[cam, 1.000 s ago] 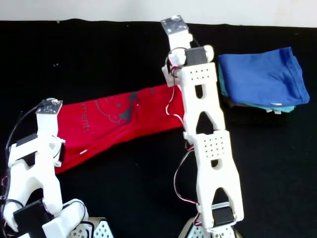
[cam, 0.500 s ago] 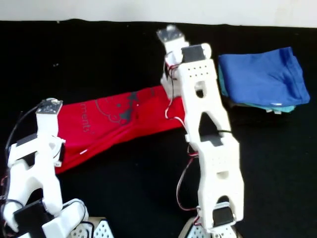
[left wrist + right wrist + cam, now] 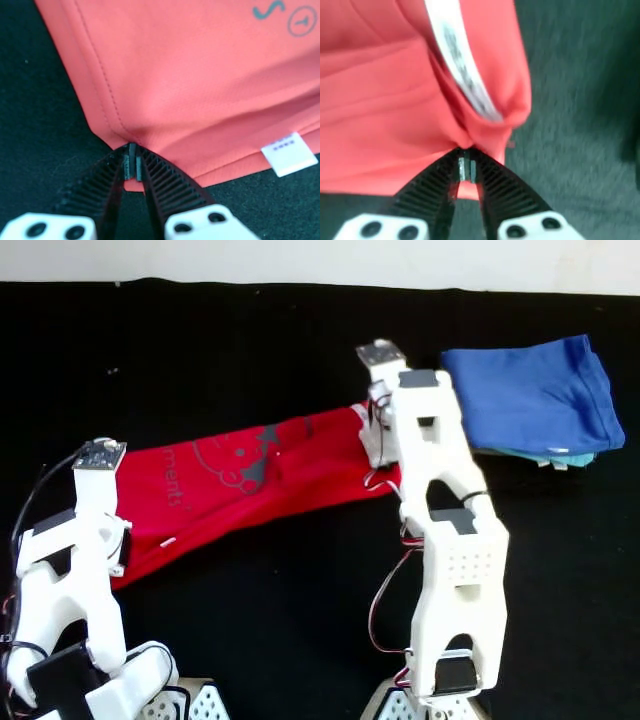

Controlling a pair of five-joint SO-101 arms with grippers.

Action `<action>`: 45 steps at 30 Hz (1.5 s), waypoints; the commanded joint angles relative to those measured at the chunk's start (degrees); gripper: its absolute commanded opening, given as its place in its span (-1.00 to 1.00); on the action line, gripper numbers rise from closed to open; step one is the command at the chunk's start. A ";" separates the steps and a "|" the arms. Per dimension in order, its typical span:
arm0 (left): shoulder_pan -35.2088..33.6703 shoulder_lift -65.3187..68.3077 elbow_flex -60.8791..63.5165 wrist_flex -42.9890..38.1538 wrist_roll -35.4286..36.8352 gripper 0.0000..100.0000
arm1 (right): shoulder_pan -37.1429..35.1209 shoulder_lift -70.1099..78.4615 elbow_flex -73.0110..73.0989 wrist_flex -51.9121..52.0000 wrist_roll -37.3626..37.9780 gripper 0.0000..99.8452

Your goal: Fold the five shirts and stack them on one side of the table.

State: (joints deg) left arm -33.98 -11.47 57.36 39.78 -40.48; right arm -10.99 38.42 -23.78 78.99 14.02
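Where left end effector point(image 3: 131, 167) grips red shirt point(image 3: 200, 75), white label point(image 3: 289, 154) near.

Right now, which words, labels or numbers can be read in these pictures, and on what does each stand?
Grey print on the red shirt: too small to read.
White tag at its hem: too small.
White label in its fold: blurred.

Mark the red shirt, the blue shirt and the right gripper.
red shirt point(image 3: 240, 480): high view, its printed middle.
blue shirt point(image 3: 530, 395): high view, its upper face.
right gripper point(image 3: 465, 169): right wrist view, where its jaws pinch the red shirt.
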 commanded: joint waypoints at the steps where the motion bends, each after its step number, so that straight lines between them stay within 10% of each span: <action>1: 0.66 0.13 0.31 -2.02 0.26 -0.98 | 1.71 -3.82 0.57 5.05 1.41 -0.99; 17: 0.75 -1.98 -1.98 -1.67 0.35 -0.98 | -0.04 -28.09 -6.55 22.11 5.01 -0.99; 28: 0.57 -19.65 -16.92 21.19 11.69 -0.98 | -0.04 -54.02 23.69 16.04 5.36 -0.99; 45: -6.29 22.46 -42.33 23.03 16.09 -0.61 | -0.04 -75.12 48.66 10.15 5.45 -0.99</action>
State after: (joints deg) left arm -39.87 5.85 19.38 62.37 -24.57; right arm -10.55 -34.64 24.84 89.63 18.86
